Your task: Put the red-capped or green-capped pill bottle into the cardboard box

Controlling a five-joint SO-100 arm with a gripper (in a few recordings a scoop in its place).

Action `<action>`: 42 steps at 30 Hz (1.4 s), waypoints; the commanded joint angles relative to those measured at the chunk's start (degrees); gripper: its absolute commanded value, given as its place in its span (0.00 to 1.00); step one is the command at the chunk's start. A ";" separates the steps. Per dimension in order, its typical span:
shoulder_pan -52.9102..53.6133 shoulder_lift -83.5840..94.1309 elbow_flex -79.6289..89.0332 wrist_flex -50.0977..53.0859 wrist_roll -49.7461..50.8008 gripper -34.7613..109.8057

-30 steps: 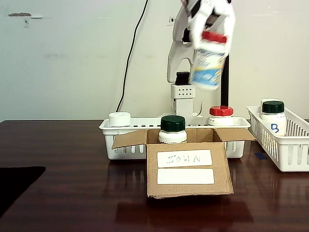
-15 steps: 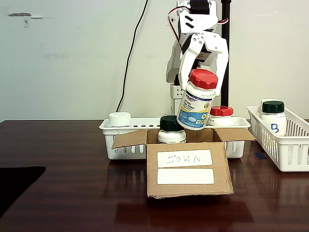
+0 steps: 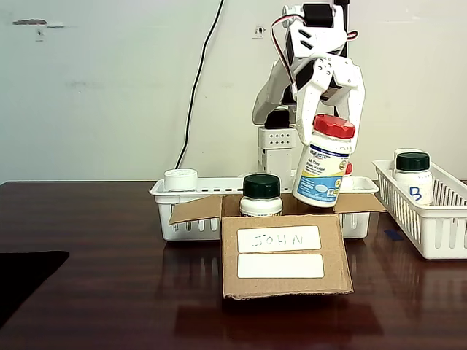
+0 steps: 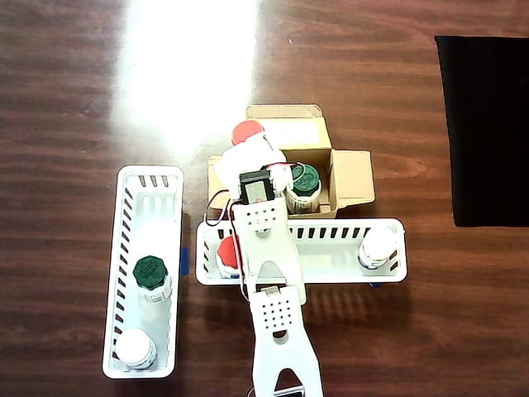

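A white pill bottle (image 3: 322,172) with a red cap and a blue-and-white label hangs tilted just above the right part of the open cardboard box (image 3: 284,255). My white gripper (image 3: 332,131) is shut on it at the cap, reaching down from above. From overhead the pill bottle's red cap (image 4: 247,131) sticks out over the cardboard box's (image 4: 351,177) left side. A green-capped bottle (image 3: 260,195) stands inside the box, also seen from above as the green-capped bottle (image 4: 304,179). The box front bears a label reading "JOHN".
Behind the box stands a white slotted basket (image 3: 188,216) with a white-capped bottle (image 3: 181,179) and a red-capped bottle (image 4: 227,251). A second basket (image 3: 438,222) at the right holds a green-capped bottle (image 3: 413,175). A black mat (image 4: 483,124) lies on the dark wooden table.
The gripper has come down from high above with the red-capped bottle, then shifted a little to the right; the bottle now hangs just over the box's opening.
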 commanded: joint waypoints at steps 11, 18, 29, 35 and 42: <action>3.08 -4.04 -9.67 0.09 3.60 0.25; 5.01 -6.59 -10.37 -0.18 5.10 0.26; 3.34 -8.09 -10.37 0.00 4.57 0.39; 2.29 -6.86 -10.37 0.00 2.37 0.63; 2.46 1.32 -5.19 0.09 3.69 0.70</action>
